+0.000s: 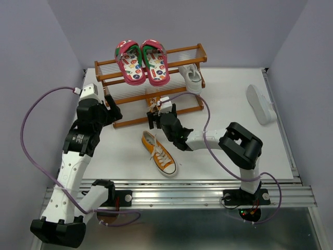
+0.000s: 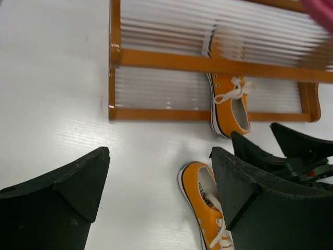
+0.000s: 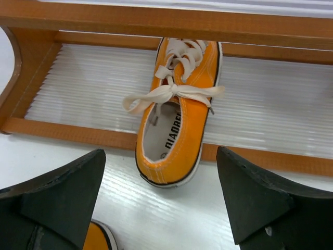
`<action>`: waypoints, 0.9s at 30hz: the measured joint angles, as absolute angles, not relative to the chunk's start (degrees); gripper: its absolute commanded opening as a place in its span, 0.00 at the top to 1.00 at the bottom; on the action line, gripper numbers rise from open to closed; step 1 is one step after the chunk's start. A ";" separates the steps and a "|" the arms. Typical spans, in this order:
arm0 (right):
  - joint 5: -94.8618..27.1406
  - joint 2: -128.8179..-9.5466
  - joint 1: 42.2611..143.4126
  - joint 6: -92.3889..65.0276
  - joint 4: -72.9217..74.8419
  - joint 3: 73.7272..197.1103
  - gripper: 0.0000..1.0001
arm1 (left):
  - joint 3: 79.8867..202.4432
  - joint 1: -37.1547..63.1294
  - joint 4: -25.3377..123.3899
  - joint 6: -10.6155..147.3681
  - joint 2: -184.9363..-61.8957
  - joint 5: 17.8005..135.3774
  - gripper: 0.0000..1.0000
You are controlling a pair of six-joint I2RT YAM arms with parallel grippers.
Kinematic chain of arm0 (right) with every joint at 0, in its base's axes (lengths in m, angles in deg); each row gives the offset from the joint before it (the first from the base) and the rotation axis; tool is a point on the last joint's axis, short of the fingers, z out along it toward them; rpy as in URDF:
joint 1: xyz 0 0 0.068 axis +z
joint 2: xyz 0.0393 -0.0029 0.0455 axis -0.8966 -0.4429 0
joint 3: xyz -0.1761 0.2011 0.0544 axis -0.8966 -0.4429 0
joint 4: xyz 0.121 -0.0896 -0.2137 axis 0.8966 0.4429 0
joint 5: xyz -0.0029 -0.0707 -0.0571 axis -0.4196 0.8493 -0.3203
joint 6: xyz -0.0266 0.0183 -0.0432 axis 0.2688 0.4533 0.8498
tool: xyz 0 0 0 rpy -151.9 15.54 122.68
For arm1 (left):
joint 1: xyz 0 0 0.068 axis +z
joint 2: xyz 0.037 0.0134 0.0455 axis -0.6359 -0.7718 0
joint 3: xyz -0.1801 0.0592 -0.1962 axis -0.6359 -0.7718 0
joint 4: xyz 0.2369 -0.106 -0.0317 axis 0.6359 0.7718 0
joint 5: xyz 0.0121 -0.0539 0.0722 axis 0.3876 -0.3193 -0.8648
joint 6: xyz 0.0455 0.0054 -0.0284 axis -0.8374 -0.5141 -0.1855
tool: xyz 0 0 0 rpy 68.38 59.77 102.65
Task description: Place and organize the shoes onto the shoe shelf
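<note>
**A:** Where do the orange sneakers lie?

**B:** One orange sneaker [image 3: 177, 104] lies toe-in on the lower tier of the shoe shelf [image 2: 156, 56], near the middle. Its heel juts out over the front rail. The second orange sneaker [image 1: 158, 152] lies on the worktop [image 1: 234, 88] in front of the shelf, apart from it.

**A:** And the right hand?

**B:** The right hand [image 3: 159, 153] sits low, just before that jutting heel. Its fingers are spread wide to either side and touch nothing.

**A:** The left?

**B:** The left hand [image 2: 160, 152] hangs over the worktop before the shelf's left end, also wide open and empty.

**A:** The other shoes?

**B:** The pink pair [image 1: 141, 62] rests side by side on the top tier. One white sneaker [image 1: 191, 78] is at the shelf's right end, though which tier it sits on is hard to tell. The other white sneaker [image 1: 260, 104] lies on the worktop at the far right, well apart from the shelf.
</note>
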State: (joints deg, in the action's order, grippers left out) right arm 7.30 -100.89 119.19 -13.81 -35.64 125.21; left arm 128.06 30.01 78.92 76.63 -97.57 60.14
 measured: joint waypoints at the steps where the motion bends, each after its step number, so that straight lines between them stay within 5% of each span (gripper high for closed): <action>1: 6.97 -99.45 119.19 -14.44 -35.47 124.03 0.05 | 126.56 29.49 79.29 77.66 -97.24 61.13 0.12; 6: 5.22 -89.24 119.19 -18.55 -33.42 116.60 0.03 | 121.83 25.40 79.80 81.57 -96.91 62.77 0.14; 16: 6.36 -69.31 119.19 -27.36 -23.89 100.78 0.00 | 118.27 1.77 76.74 91.41 -105.68 59.49 0.17; 20: 9.46 -61.38 119.19 -29.85 -17.72 97.98 0.00 | 121.38 -3.91 76.67 90.80 -115.34 55.46 0.37; 22: 11.63 -57.68 119.19 -31.77 -15.58 97.30 0.00 | 121.83 -5.07 76.76 89.51 -118.84 54.20 0.39; 24: 14.99 -54.56 119.19 -33.94 -13.04 96.78 0.00 | 122.16 -5.35 77.26 88.33 -121.72 53.43 0.36; 27: 19.76 -49.79 119.19 -36.54 -9.74 94.79 0.00 | 122.53 -5.42 78.09 86.03 -125.13 52.97 0.19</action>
State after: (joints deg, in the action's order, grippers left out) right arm 19.76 -49.79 119.19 -36.54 -9.74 94.79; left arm 122.53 -5.42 78.09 86.03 -125.13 52.97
